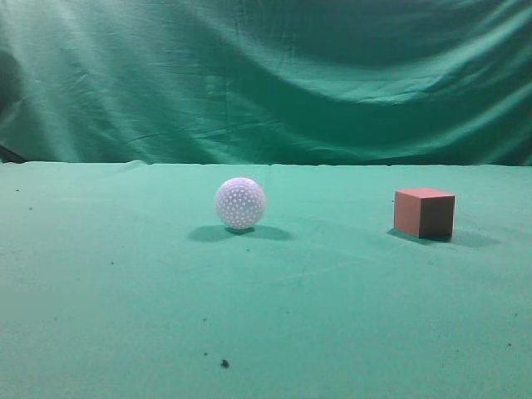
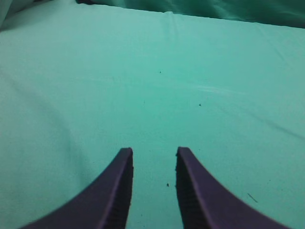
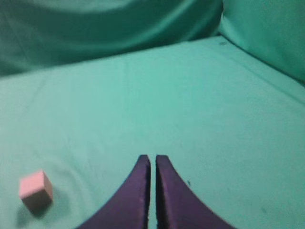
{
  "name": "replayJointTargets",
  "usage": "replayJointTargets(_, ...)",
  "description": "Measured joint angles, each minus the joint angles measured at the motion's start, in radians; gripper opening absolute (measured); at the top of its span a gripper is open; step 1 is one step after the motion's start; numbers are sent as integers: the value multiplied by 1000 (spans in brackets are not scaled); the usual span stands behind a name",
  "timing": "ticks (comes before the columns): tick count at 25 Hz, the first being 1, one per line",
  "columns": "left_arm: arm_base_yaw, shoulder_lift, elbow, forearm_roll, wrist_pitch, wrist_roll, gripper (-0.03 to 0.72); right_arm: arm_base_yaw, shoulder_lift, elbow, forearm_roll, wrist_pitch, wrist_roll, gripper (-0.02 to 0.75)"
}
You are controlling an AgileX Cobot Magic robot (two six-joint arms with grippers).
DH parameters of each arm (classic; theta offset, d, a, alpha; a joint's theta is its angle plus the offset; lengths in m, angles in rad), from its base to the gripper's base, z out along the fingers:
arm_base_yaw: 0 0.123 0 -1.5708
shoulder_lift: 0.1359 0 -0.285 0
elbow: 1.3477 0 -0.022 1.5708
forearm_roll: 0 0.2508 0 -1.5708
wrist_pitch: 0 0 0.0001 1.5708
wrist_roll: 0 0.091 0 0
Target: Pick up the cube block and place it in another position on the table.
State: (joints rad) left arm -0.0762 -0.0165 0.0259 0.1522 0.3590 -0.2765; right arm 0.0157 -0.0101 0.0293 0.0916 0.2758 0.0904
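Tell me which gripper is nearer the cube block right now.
Right. The cube block lies just left of the right gripper, untouched. The left gripper sees only bare table, no cube in its view.

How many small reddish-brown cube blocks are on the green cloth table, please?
1. The small reddish-brown cube block sits on the green cloth table, right of the white dimpled ball, apart from it. Nothing could hide another.

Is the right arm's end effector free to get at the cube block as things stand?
Probably yes. In the right wrist view the cube block sits alone on the table, off to the left of the right end effector, with only bare cloth between them. The jaws are nearly closed, so they must open first.
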Motion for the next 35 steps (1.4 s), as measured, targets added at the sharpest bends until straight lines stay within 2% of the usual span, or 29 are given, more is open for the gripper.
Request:
replayJointTargets(5, 0, 0, 0, 0, 0, 0, 262, 0, 0, 1, 27, -447, -3, 0)
replayJointTargets(7, 0, 0, 0, 0, 0, 0, 262, 0, 0, -30, 26, -467, -18, 0)
replayJointTargets(10, 0, 0, 0, 0, 0, 0, 262, 0, 40, -153, 25, -371, -58, 0)
replayJointTargets(15, 0, 0, 0, 0, 0, 0, 262, 0, 220, -358, 70, -66, -59, 0)
replayJointTargets(21, 0, 0, 0, 0, 0, 0, 262, 0, 352, -397, 114, 57, -70, 0)
replayJointTargets(24, 0, 0, 0, 0, 0, 0, 262, 23, 418, -457, 128, 186, -165, 0)
replayJointTargets(29, 0, 0, 0, 0, 0, 0, 262, 158, 662, -618, 137, 504, -329, 0)
replayJointTargets(31, 0, 0, 0, 0, 0, 0, 262, 235, 764, -675, 137, 562, -330, 0)
replayJointTargets(35, 0, 0, 0, 0, 0, 0, 262, 385, 978, -763, 92, 580, -314, 0)
